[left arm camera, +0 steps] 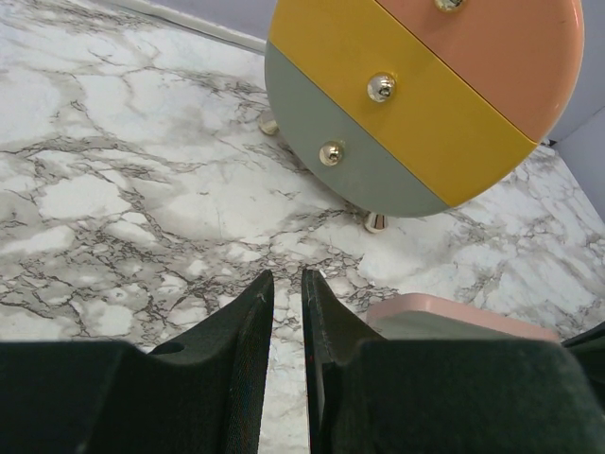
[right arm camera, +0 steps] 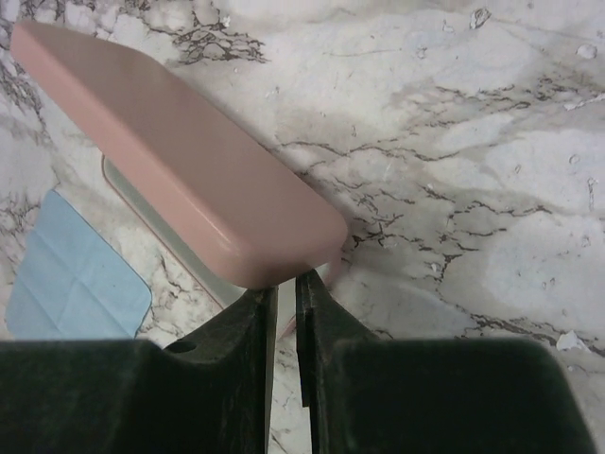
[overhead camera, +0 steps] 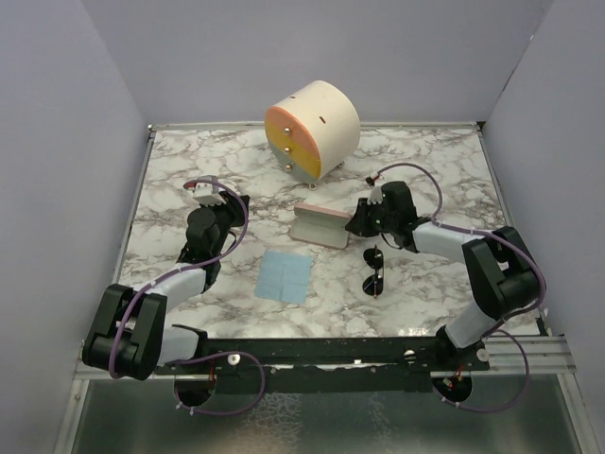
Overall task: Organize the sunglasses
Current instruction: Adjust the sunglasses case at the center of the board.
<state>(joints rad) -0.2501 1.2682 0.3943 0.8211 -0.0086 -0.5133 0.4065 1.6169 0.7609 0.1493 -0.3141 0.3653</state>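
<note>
Right tool [right arm camera: 285,293] tips nearly closed, case [right arm camera: 180,151] edge hides contact.

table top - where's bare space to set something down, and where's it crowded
Free: the marble table left of the round drawer box, and the right rear corner. Crowded: the middle, with pink case, blue cloth, sunglasses and right gripper bunched together.

Two black-and-pale-grey jointed arms; looping purple cables; black wedge-shaped claw fingers [left arm camera: 248,369].
</note>
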